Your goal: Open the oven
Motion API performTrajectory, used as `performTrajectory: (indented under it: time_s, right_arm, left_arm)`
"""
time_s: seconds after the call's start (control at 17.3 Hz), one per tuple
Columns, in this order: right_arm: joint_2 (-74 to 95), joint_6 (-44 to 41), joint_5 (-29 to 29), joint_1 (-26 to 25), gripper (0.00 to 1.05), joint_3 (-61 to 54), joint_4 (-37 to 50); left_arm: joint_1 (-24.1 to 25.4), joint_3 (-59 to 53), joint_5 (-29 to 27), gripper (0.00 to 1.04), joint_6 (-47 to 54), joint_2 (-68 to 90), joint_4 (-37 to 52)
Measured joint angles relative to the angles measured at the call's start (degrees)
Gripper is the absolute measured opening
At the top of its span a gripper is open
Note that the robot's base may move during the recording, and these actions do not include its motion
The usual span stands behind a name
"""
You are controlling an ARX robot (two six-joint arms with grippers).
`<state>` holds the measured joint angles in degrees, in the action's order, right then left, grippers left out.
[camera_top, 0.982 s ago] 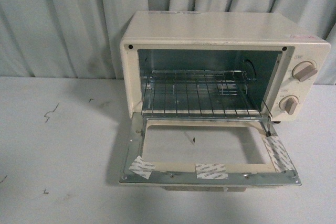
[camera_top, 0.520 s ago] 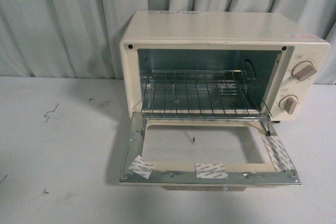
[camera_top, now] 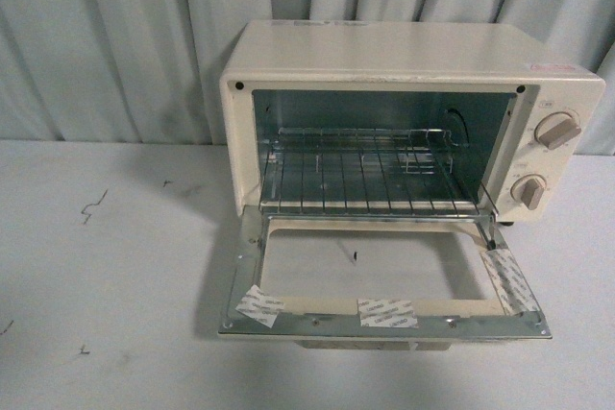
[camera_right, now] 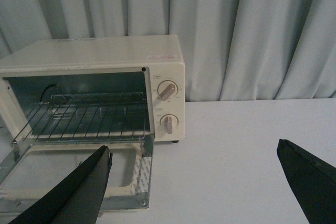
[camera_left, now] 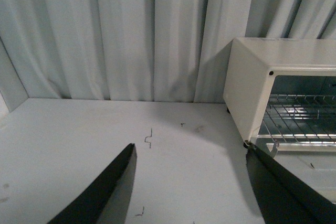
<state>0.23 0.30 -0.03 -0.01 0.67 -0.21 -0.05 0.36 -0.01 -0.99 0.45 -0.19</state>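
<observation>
Staged test bay, not a home kitchen: a plain white counter (camera_top: 115,266) with scuff marks (camera_top: 93,205), pale grey curtain (camera_top: 125,36) hung directly behind the oven (camera_top: 404,55), enclosing the whole backdrop.

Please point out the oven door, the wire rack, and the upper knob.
oven door (camera_top: 384,327): front view, on its near frame edge.
wire rack (camera_top: 365,175): front view, on the middle bars.
upper knob (camera_top: 557,132): front view, on its beige grip.

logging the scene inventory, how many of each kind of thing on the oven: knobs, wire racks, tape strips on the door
Beige round knobs: 2
Metal wire rack: 1
White printed tape strips on the open door: 3
Total: 6
</observation>
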Motion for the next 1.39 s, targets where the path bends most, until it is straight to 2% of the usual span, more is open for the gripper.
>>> performTrajectory:
  time_s: [0.17,1.39]
  right_arm:
    - [0.0,0.0,0.0,0.0,0.98,0.0,0.0]
    - [0.0,0.0,0.0,0.0,0.98,0.0,0.0]
  left_arm:
    - [0.0,0.0,0.0,0.99,0.0,0.0,0.0]
    - [0.0,0.0,0.0,0.98,0.0,0.0,0.0]
